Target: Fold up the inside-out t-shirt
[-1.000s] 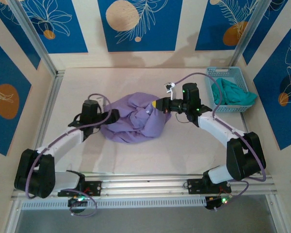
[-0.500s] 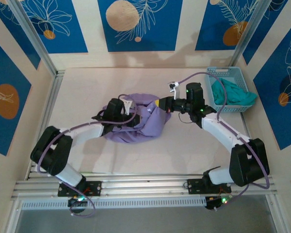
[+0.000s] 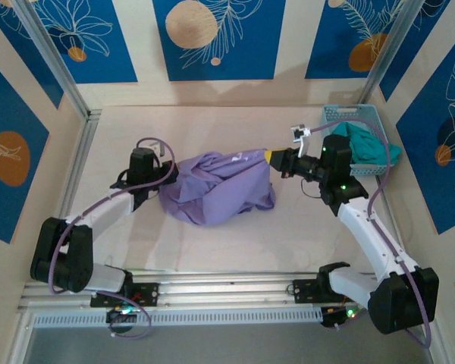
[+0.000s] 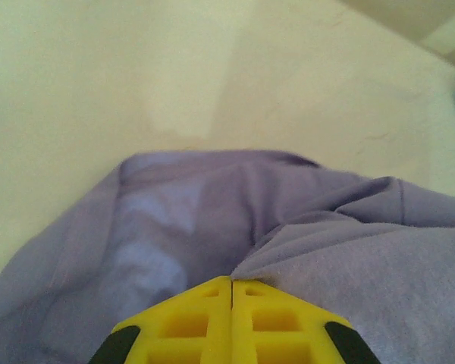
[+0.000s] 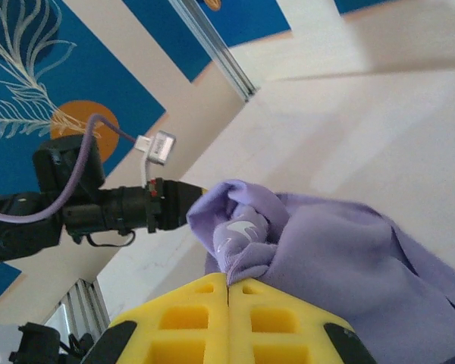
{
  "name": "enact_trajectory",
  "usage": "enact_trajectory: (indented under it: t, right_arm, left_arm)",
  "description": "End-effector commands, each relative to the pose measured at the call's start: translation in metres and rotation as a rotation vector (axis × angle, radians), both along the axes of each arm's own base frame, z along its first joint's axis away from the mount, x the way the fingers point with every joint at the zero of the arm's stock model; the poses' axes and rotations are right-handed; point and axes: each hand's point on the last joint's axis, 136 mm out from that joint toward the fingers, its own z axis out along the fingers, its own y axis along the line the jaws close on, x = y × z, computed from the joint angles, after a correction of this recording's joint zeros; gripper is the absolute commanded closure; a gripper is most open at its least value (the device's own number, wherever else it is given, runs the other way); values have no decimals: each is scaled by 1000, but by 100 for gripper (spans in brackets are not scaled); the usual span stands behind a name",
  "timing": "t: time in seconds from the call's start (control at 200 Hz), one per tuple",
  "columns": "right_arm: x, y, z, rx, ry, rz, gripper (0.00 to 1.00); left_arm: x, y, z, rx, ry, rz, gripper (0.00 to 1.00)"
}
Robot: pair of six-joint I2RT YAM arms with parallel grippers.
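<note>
Item: crumpled lavender cotton t-shirt [image 3: 220, 189], bunched mid-way on pale table [image 3: 136, 243], spanning between both arms. Left gripper [image 4: 231, 282]: yellow jaws closed, pinching shirt's left edge. Right gripper [image 5: 227, 279]: jaws closed, pinching shirt's right edge. Far right: light blue slatted plastic basket [image 3: 371, 171] containing teal-green garment [image 3: 368, 144]

No writing can be read. The lavender t-shirt [image 5: 341, 250] carries a faint white print [image 5: 239, 229] on a bunched fold, too crumpled to make out. A pale smear [image 4: 155, 227] on the cloth in the left wrist view is just as illegible.
</note>
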Motion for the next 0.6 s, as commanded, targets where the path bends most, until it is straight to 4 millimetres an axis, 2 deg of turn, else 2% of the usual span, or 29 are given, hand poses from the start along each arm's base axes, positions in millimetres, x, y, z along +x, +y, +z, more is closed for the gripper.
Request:
enact_trajectory:
  t: [0.0,0.035,0.08,0.195,0.27,0.37,0.475,0.595]
  right_arm:
    - [-6,0,-40,-19,99,-6,100]
    - [-8,-1,-50,-25,122,-9,100]
    - [-12,-1,-62,-33,144,-8,100]
    - [-21,0,-84,-49,192,-1,100]
    - [-24,0,-91,-54,208,1,100]
    - [-26,0,-94,-57,212,1,100]
    - [-25,-1,-90,-57,202,-2,100]
    - [-24,0,-81,-59,184,1,100]
  left_arm:
    - [-21,26,-28,126,81,57,88]
    - [-25,27,-28,134,83,53,72]
    - [-31,25,-24,151,74,38,57]
    - [-45,1,-2,213,1,-72,39]
    - [-52,-29,13,238,-60,-191,32]
    - [-55,-70,24,268,-111,-345,28]
    - [-57,-101,16,319,-104,-466,26]
    - [-55,-119,-2,356,-60,-537,27]
